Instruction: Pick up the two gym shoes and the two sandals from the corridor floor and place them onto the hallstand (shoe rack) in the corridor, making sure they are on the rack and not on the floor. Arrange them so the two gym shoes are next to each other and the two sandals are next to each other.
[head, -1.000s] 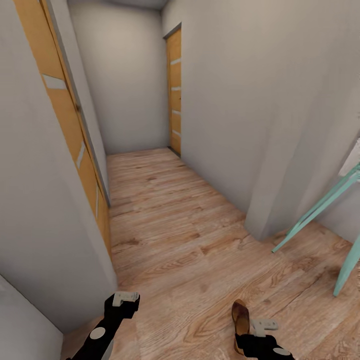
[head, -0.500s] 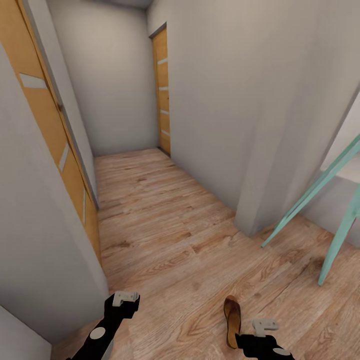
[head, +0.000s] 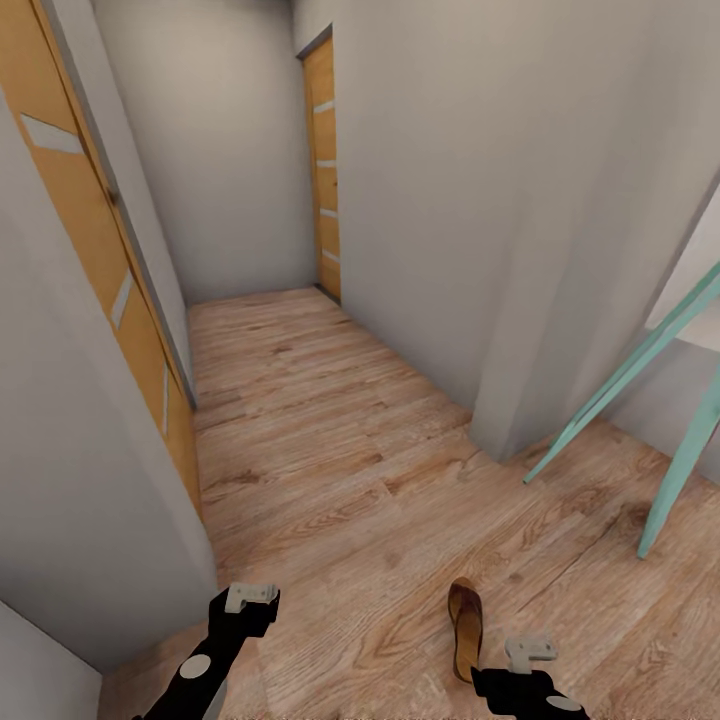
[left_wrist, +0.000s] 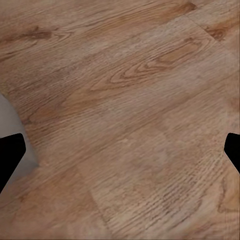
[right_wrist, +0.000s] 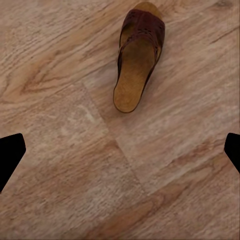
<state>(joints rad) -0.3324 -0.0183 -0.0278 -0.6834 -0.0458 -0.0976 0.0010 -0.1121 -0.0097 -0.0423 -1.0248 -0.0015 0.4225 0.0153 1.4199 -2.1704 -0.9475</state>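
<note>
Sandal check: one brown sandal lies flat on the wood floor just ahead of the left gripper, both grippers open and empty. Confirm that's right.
Not quite. The sandal lies just ahead of the right gripper, not the left gripper; the head view shows this, and the right wrist view has it on the floor. The rest stands: one sandal, flat on the wood, both grippers open and empty.

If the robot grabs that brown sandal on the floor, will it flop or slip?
The sandal probably stays fairly stiff: its tan sole looks thick. The open strap top may bend when pinched. Lying flat on the corridor floor, it shouldn't roll.
</note>
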